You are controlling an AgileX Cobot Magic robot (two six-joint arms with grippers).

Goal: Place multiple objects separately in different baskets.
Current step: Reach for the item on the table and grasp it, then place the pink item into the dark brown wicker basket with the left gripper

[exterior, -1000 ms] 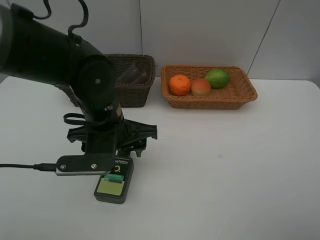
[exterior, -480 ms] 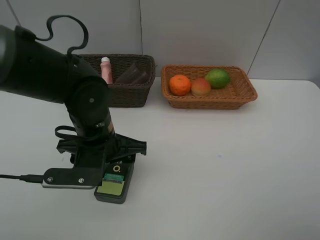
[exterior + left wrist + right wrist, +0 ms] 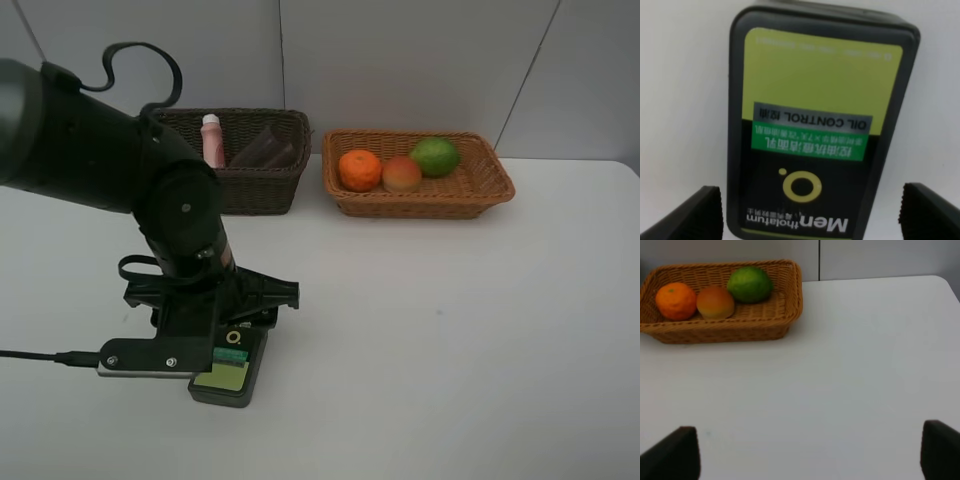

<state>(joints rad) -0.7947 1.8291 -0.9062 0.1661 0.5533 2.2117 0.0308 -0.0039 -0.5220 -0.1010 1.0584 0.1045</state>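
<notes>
While bent down over the table | left hand (image 3: 810,210) spread astride dark container (image 3: 815,125) | untouched

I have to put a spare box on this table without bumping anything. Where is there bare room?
The widest bare patch is the table in front of the tan basket, out to its right edge. The left front is crowded: the left hand hangs open over the dark container, with the brown basket behind.
</notes>
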